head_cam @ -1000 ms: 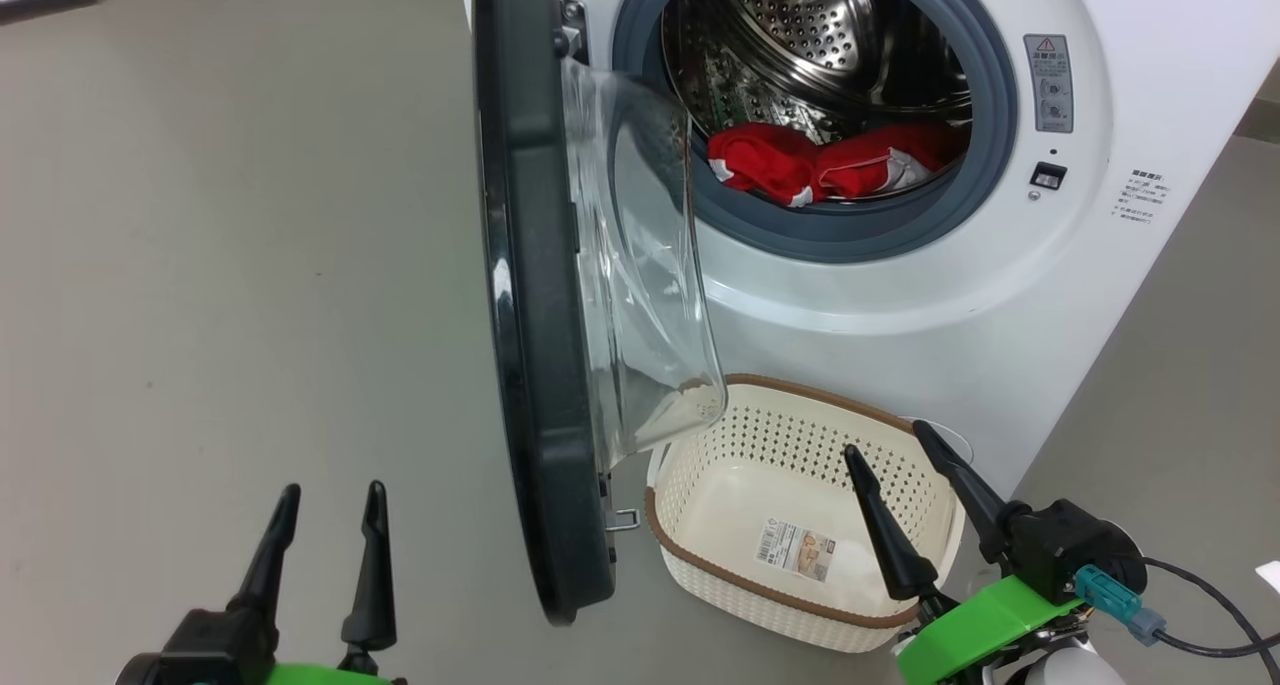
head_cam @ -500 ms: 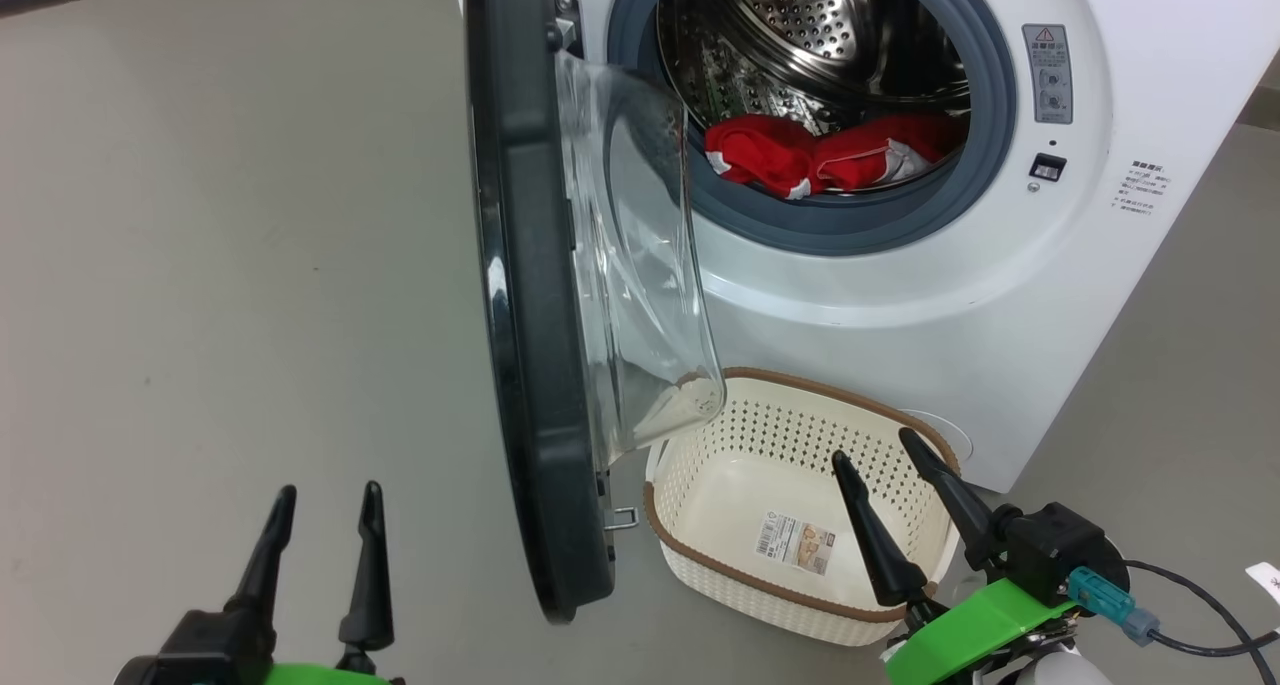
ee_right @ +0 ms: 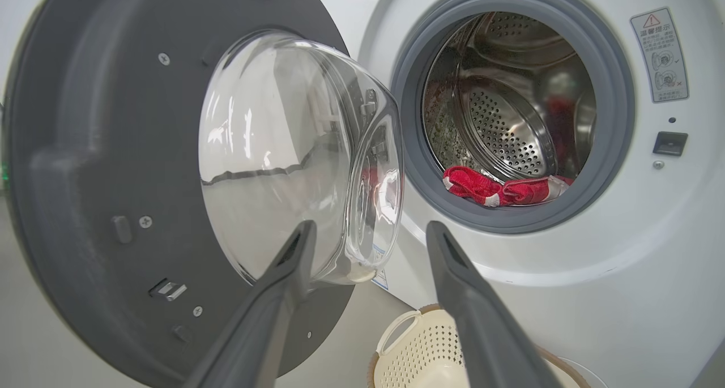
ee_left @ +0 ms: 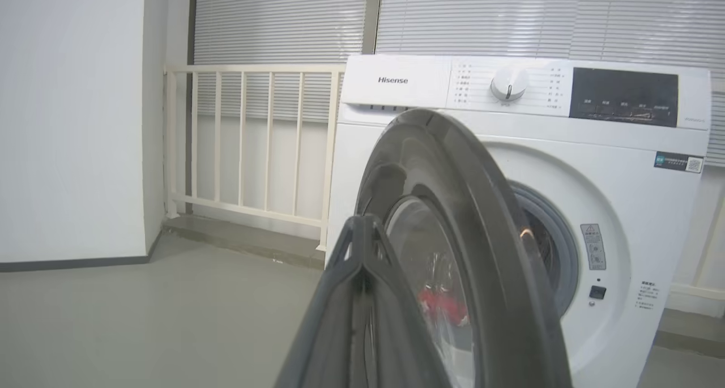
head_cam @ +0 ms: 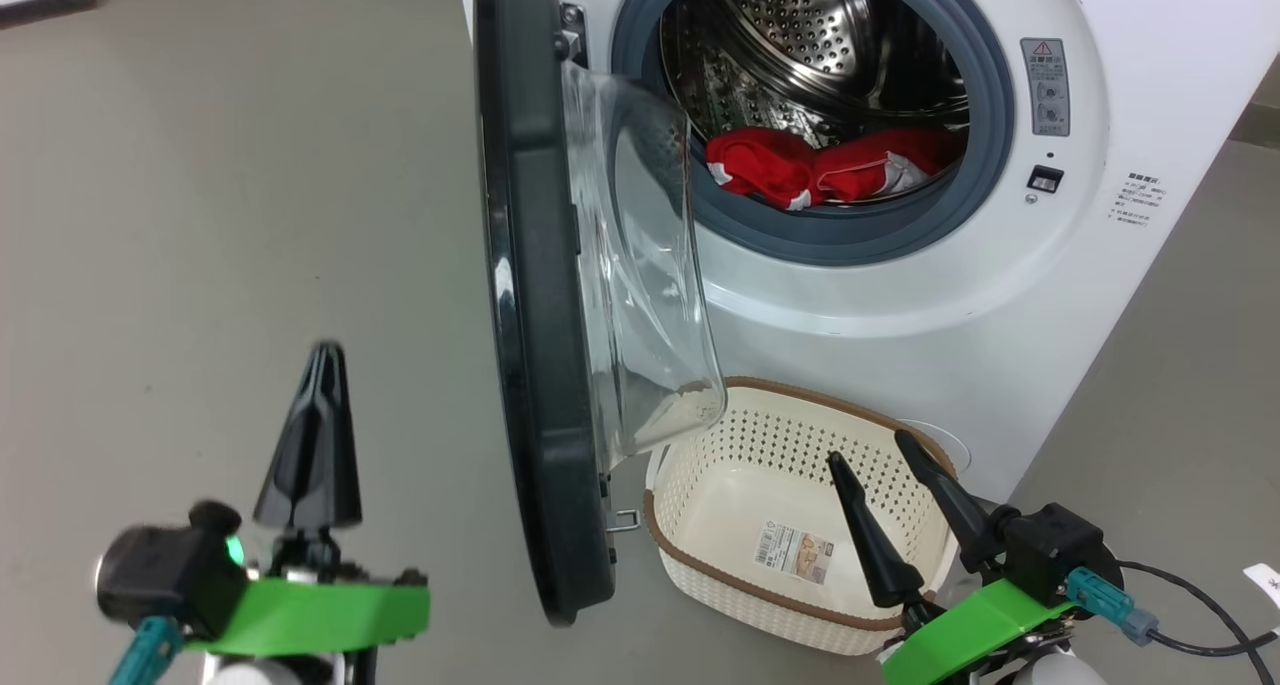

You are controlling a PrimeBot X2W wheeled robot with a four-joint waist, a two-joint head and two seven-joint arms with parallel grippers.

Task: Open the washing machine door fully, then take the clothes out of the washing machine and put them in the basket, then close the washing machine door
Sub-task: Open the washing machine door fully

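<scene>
- Washing machine door [head_cam: 530, 365], big and round with a shiny black rim and a clear bulging glass bowl, is standing open. It is edge-on between the left gripper [head_cam: 325, 350] and the drum hole.
- Its glass bowl is hanging above the left end of the small cream plastic basket [head_cam: 740, 445], which is full of little holes and has a brown rim.
- That basket is sitting on the smooth grey floor [head_cam: 200, 215], just in front of the big white washing machine [head_cam: 900, 295].
- Soft red clothes [head_cam: 820, 170] with white bits are lying at the front of the holey steel drum [head_cam: 800, 35], just behind the grey rubber ring [head_cam: 830, 240].
- On the left gripper, the two dark pointed fingers are pressing together on nothing. A second ago they were apart and lower down.
- Over the basket, the right gripper [head_cam: 868, 447] is holding its fingers wide apart and empty, much as before.
</scene>
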